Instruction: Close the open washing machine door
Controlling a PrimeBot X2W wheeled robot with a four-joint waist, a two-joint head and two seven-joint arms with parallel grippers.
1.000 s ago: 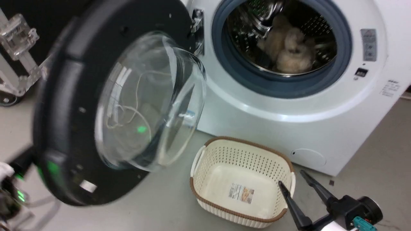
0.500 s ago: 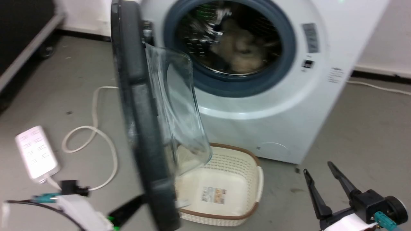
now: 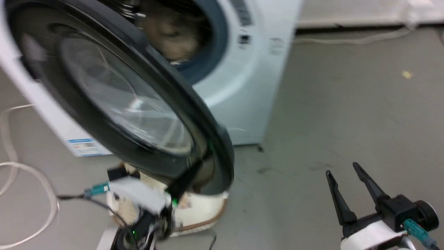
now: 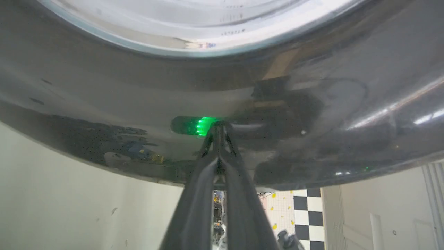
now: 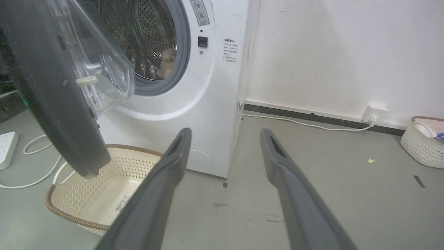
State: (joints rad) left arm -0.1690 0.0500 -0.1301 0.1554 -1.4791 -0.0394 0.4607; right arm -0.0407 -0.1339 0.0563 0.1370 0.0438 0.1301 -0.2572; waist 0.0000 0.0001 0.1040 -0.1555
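Note:
The washing machine door (image 3: pixel 114 100), round with a black rim and clear glass bowl, stands half swung in front of the white machine (image 3: pixel 239 86). It covers the left part of the grey-ringed drum opening (image 3: pixel 211 45). My left gripper (image 3: pixel 197 166) is shut, and its tips (image 4: pixel 219 126) press on the door's glossy black outer face low on the rim. In the right wrist view the door (image 5: pixel 52 86) hangs edge-on over the basket. My right gripper (image 3: pixel 341 169) (image 5: pixel 225 133) is open and holds nothing, low at the right over the floor, apart from the machine.
A cream laundry basket (image 5: pixel 104 187) sits on the floor under the door's lower rim. Pale laundry (image 3: pixel 166 27) lies in the drum. A white cable (image 3: pixel 20 166) loops at the left. A second basket (image 5: pixel 423 146) and a wall socket (image 5: pixel 374 113) are far right.
The head camera has turned. The door has swung from wide open, through edge-on, to partly across the drum opening, with my left gripper behind its outer face. The right gripper stays open.

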